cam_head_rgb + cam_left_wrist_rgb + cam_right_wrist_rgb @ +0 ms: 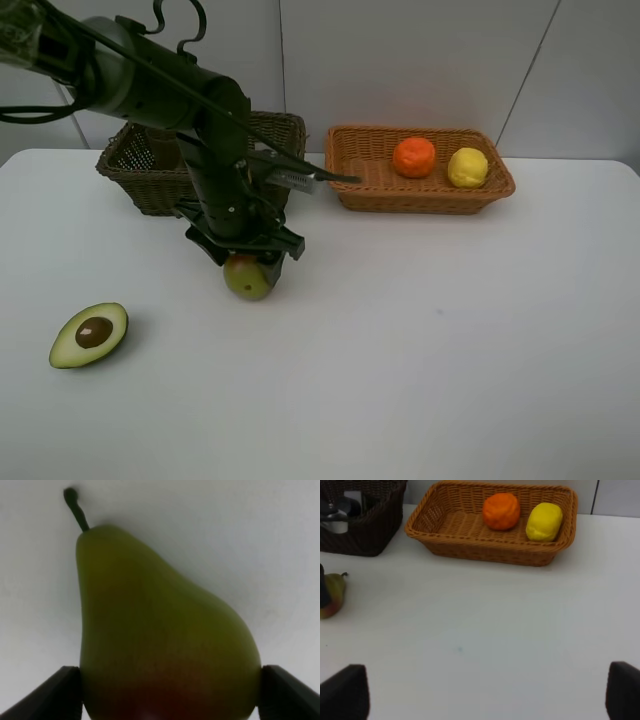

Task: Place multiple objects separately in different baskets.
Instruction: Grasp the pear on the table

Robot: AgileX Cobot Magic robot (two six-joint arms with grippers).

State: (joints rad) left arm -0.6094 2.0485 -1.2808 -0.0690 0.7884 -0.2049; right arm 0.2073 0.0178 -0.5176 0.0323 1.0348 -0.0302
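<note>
A red-green pear [248,278] lies on the white table in front of the dark basket. My left gripper [249,262] is down over it, a finger [50,695] pressed on each side of its wide end [160,640]. The pear also shows in the right wrist view [331,594]. A halved avocado [90,334] lies cut side up at the front left. An orange [414,157] and a lemon [467,167] sit in the orange-tan basket [425,200]. My right gripper [482,700] is open and empty above the table, and is out of the high view.
The dark brown-green basket [140,185] stands at the back left, partly behind my left arm. Part of my left gripper, pale and dark, shows in front of it [335,515]. The orange-tan basket [490,552] stands beside it, at the back of the table.
</note>
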